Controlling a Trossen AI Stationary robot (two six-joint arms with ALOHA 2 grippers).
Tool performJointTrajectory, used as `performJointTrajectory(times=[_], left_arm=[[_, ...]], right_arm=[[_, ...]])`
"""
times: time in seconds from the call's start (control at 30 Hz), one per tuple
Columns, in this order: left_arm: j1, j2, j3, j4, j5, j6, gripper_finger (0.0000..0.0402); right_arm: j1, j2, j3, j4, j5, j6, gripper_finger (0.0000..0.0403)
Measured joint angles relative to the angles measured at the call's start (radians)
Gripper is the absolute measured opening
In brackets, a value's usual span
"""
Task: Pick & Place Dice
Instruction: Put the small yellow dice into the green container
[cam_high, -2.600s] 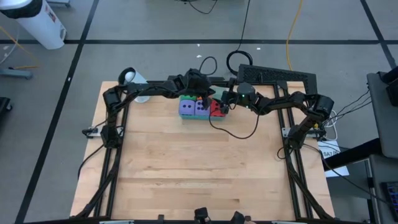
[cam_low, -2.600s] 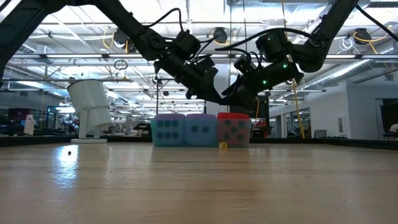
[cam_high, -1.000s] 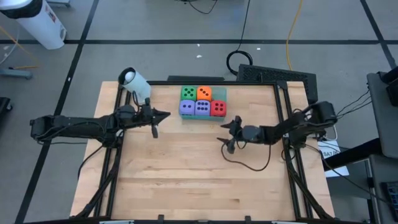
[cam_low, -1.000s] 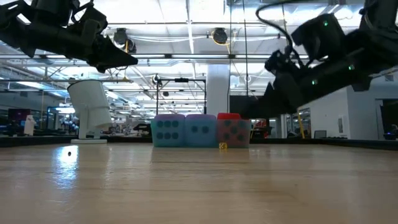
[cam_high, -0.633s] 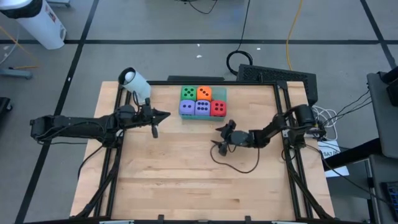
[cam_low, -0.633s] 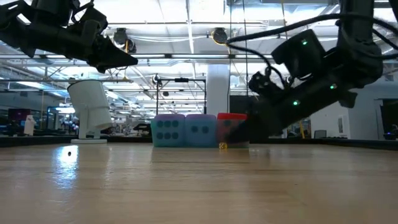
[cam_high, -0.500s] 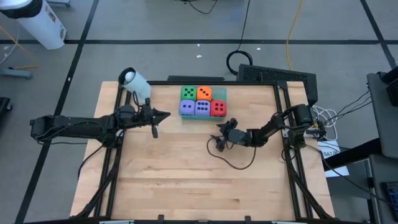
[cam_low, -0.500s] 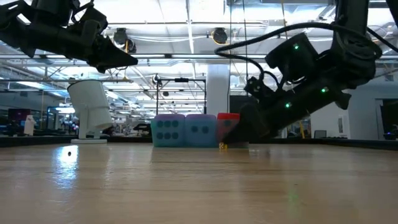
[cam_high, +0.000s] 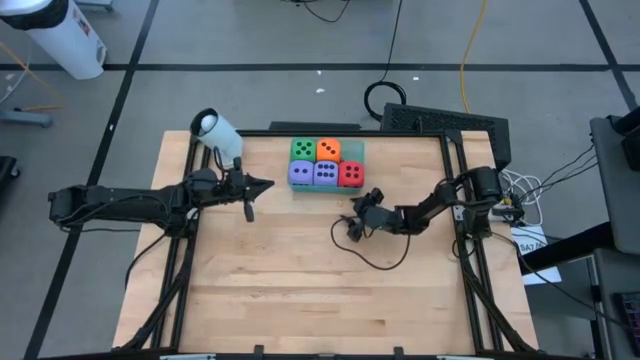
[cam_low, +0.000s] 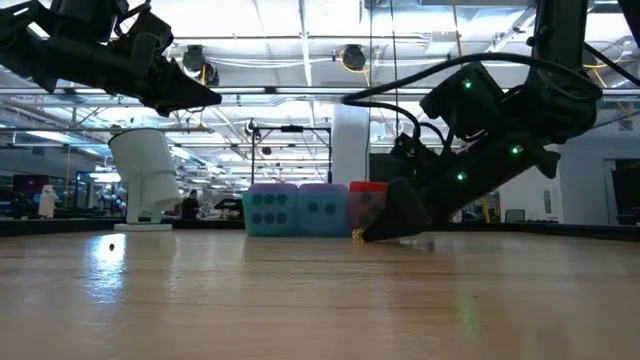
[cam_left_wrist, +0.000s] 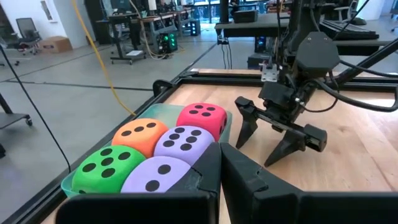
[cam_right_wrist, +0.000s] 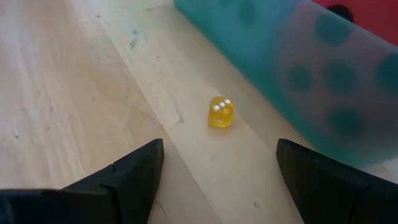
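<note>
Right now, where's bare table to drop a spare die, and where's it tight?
Free: the near half of the wooden table, between both side rails. Also the strip between the left tool and the right tool. Tight: the far edge, where five dice fill the green tray, and beside it, where the open right tool straddles a small yellow die.

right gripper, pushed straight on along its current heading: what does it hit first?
Most likely the small yellow die lying on the table, centred ahead of the open right gripper. Just beyond it stands the wall of the green tray with the red die. Depth is hard to judge.
</note>
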Motion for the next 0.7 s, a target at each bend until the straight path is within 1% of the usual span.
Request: performJointTrajectory(times=[0.13,0.3,0.7], left_arm=[[0.000,0.000,0.000,0.000,0.000,0.005,0.0015],[0.000,0.000,0.000,0.000,0.001,0.022,0.0014],[0.000,0.000,0.000,0.001,0.003,0.026,0.0014]], right_arm=[[-0.013,0.029,0.000,0.053,-0.065,-0.044,0.0306],[-0.039,0.070,0.000,0.111,-0.097,-0.060,0.0295],[-0.074,0.090,0.001,0.131,-0.094,-0.052,0.0259]])
